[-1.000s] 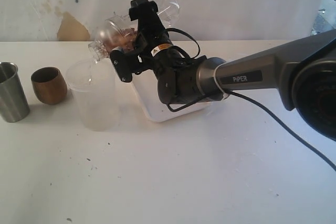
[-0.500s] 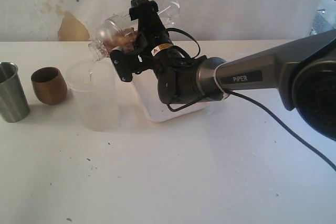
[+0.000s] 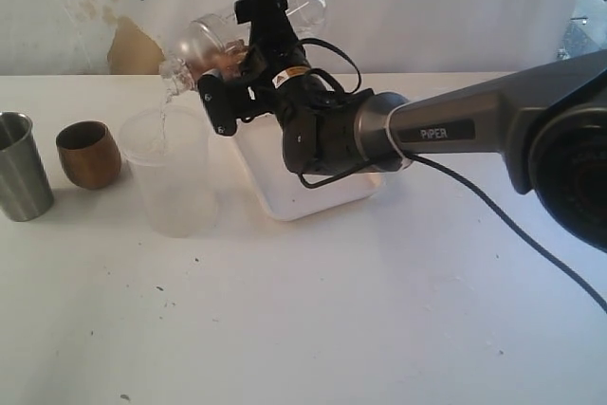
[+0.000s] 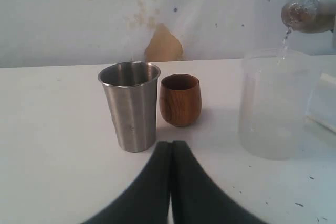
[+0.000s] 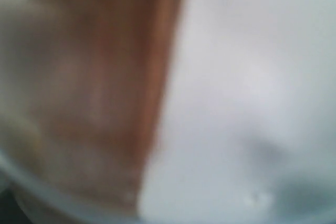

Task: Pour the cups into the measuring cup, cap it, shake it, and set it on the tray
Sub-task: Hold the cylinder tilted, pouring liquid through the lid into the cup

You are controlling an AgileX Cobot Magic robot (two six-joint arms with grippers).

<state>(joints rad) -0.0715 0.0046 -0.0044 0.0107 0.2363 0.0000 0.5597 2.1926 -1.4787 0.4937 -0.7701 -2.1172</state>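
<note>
Mouth of clear vessel [image 3: 202,43] tips left and down over tub [image 3: 175,198], trickling; right gripper [image 3: 233,52] spread wide, clamping its body. Left gripper [image 4: 170,153] closed, empty.

Closed gripper [image 4: 171,146] faces steel tumbler [image 4: 131,106] just beside wooden cup [image 4: 180,99].

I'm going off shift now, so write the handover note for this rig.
Left gripper: shut, empty, raised above the table, facing the steel tumbler and wooden cup, both upright.
Right gripper: clamped on the clear vessel, tilted, trickling liquid into the frosted tub.
Tray: beneath the right arm.
Done: unclear whether the cups are emptied.
Left: cap, shake, set on tray; no cap in view.
</note>
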